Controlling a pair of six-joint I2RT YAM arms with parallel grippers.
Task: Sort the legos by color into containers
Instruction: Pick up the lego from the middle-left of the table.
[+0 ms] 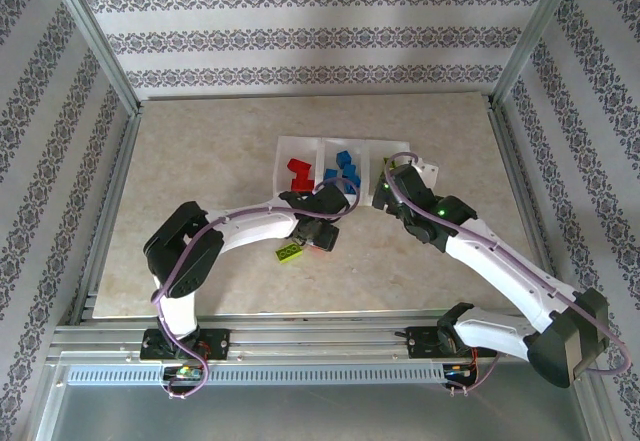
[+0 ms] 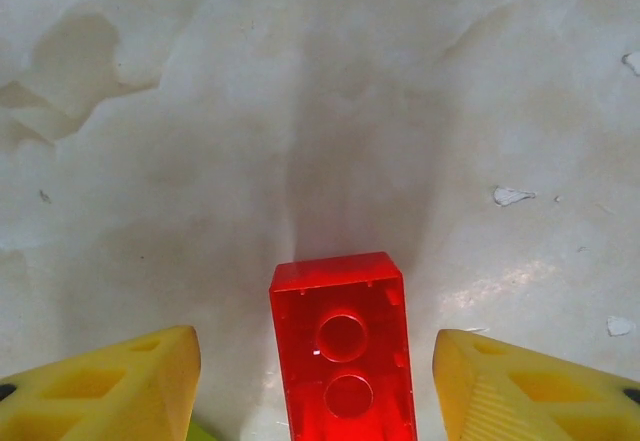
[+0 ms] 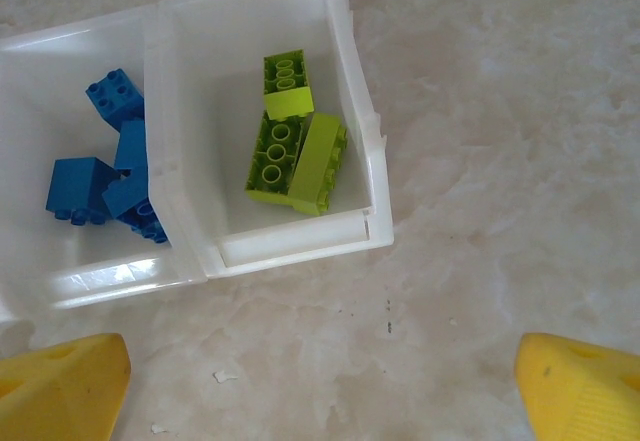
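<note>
Spread yellow fingers [image 2: 110, 386] of the left tool [image 2: 316, 376] straddle a red lego [image 2: 342, 346] on the worktop [image 2: 300, 111] at the tray's [image 1: 286, 147] near side, where a closing finger could snag the lime lego [image 1: 290, 251] alongside; right tool [image 3: 320, 381] hangs released.

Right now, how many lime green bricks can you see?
4. Three lime bricks lie in the tray's end compartment, beside the blue ones. A fourth lies loose on the table by the left tool. The arms may hide more.
</note>
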